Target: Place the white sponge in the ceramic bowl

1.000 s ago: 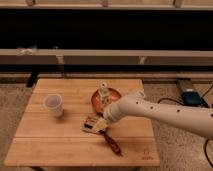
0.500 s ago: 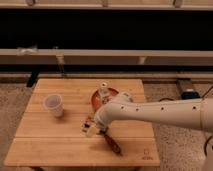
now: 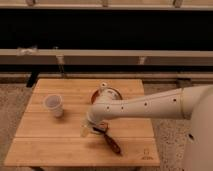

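Since the white sponge [image 3: 85,132] is judged soft, light and squashable, a gentle pinch across its middle should suffice; it lies on the tabletop [image 3: 50,136] just before the ceramic bowl [image 3: 113,93], largely masked by the pincer [image 3: 90,127], which hangs over it, spread, pinching nothing. Bowl: half hidden by the arm [image 3: 145,106]; a small pale object [image 3: 103,85] at its far rim. Plastic cup [image 3: 54,105], well left of the bowl: contents unclear.

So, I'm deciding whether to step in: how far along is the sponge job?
Done: nothing I can confirm; the arm hides part of the ceramic bowl. In hand: the end effector, open, sits low over the table in front of the bowl; I cannot pick out the sponge there. Left: grasp the sponge, lift it, drop it in the bowl.
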`<action>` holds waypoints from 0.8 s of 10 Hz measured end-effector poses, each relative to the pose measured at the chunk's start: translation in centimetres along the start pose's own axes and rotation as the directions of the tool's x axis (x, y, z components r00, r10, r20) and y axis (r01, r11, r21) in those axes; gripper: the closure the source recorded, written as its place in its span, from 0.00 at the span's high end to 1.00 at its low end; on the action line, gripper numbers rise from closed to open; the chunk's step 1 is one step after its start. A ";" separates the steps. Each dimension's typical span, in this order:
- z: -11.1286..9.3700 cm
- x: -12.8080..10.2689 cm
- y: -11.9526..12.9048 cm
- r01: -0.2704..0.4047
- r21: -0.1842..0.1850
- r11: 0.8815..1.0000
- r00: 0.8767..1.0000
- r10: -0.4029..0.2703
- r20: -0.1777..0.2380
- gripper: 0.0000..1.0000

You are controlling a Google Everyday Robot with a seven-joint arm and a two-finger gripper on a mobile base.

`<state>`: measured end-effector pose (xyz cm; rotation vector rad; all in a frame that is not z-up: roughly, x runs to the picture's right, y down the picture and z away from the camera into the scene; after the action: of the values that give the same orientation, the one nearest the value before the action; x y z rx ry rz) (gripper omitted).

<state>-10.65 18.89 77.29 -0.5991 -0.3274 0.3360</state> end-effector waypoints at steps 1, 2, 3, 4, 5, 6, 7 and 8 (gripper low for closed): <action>0.5 0.1 -0.2 0.014 -0.001 1.000 1.000 -0.014 -0.015 0.80; 1.1 -0.2 -0.2 0.033 -0.005 0.999 0.999 -0.033 -0.029 0.80; 1.7 -0.3 -0.4 0.049 -0.008 0.999 0.998 -0.049 -0.041 0.80; 2.3 -0.2 -0.8 0.061 -0.008 0.998 0.997 -0.061 -0.054 0.80; 2.7 -0.2 -1.2 0.069 -0.008 0.998 0.996 -0.070 -0.063 0.80; 3.4 -0.5 -1.8 0.089 -0.009 0.996 0.993 -0.090 -0.075 0.80; 3.7 -0.5 -2.0 0.099 -0.009 0.995 0.992 -0.099 -0.082 0.80; 4.0 -0.6 -2.2 0.111 -0.007 0.994 0.990 -0.111 -0.090 0.80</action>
<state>-12.27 18.86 81.57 -0.5938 -0.2730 0.2009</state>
